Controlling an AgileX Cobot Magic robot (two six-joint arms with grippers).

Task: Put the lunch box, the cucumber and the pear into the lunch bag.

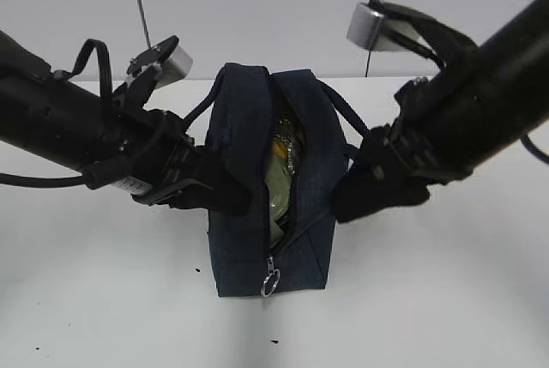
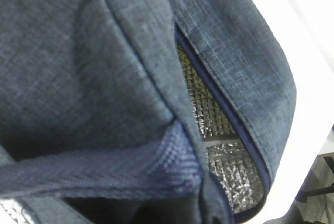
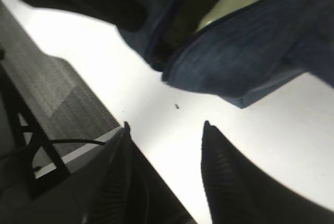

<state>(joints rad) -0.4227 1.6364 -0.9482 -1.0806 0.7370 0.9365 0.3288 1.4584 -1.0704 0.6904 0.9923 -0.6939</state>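
Lunch bag [image 1: 257, 205] unzipped, white table [image 1: 103, 299] around.

Lunch bag [image 2: 104, 78], silver lining [image 2: 219, 151]

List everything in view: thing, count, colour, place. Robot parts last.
lunch bag: one, dark navy, upright mid-table, top zipper open, silver foil lining inside
ring pull: one, metal, hanging at the bag's near end
lunch box: one, pale sage green, inside the bag, partly hidden
yellowish item: one, inside the bag behind the box, too hidden to name
table: one, white, under everything
left hand: one, black, against the bag's left side
right hand: one, black, open, beside the bag's right side
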